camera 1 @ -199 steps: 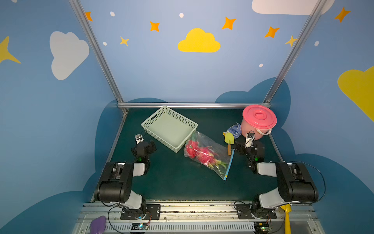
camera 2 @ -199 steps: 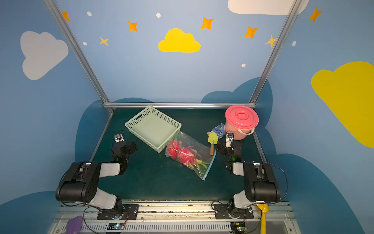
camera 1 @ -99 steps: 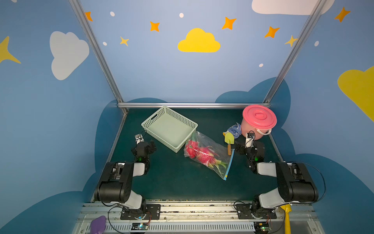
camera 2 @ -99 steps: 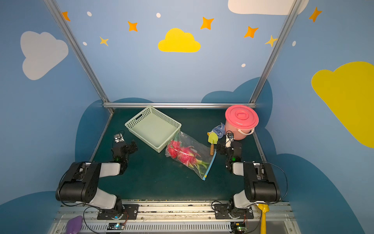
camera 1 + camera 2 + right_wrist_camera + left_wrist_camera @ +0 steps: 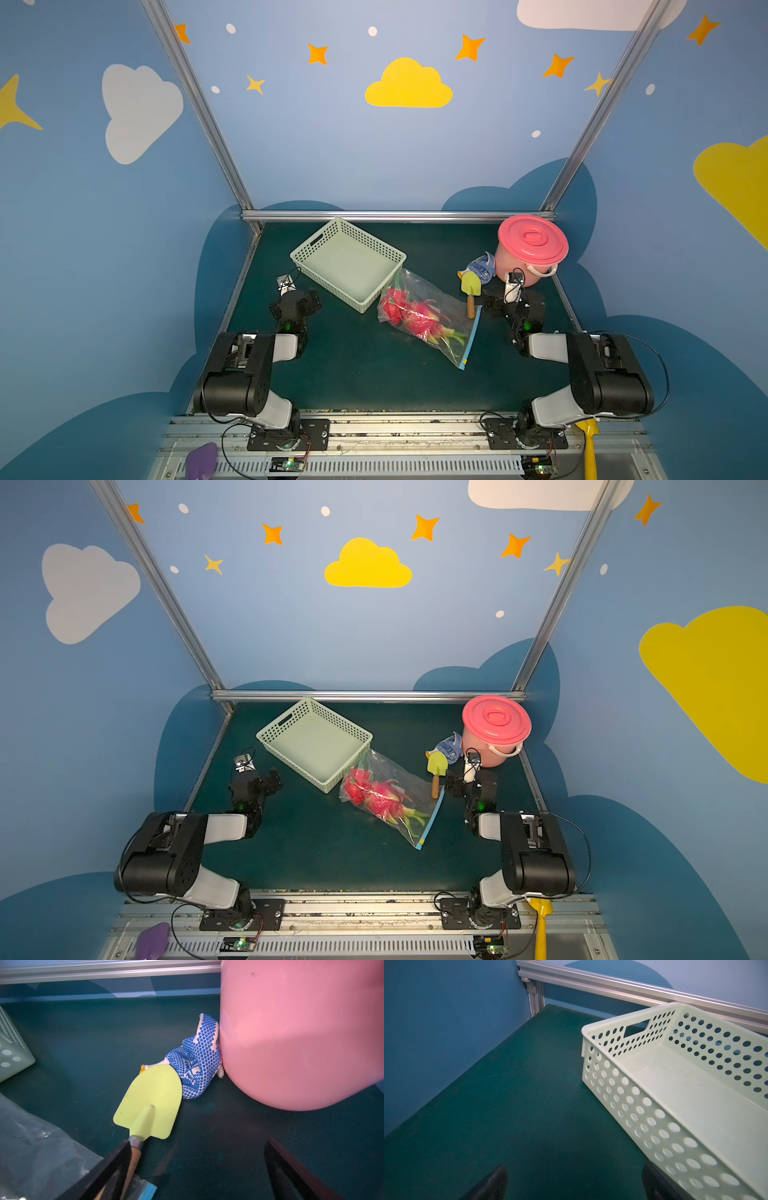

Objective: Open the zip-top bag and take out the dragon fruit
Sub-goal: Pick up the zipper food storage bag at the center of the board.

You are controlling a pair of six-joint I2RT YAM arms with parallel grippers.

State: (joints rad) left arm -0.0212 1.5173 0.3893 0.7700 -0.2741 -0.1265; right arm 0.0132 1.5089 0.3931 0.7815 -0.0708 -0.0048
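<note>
The zip-top bag (image 5: 440,307) (image 5: 405,789) lies flat on the green mat in both top views, between my two arms. The pink dragon fruit (image 5: 409,313) (image 5: 374,796) is inside it. Its light-blue zip strip (image 5: 471,338) faces my right arm. My right gripper (image 5: 509,301) (image 5: 198,1145) is open just beyond the strip's far end, with the strip's end and part of a trowel's handle showing between its fingers. A corner of the bag (image 5: 37,1147) shows in the right wrist view. My left gripper (image 5: 299,297) (image 5: 574,1169) is open over bare mat, left of the basket and well apart from the bag.
A pale green perforated basket (image 5: 316,257) (image 5: 633,1105) stands behind the bag and touches it. A pink lidded bucket (image 5: 532,245) (image 5: 291,1032) stands at the back right, with a blue dotted glove (image 5: 197,1064) against it. A yellow-green trowel (image 5: 471,286) (image 5: 151,1101) lies beside my right gripper's finger.
</note>
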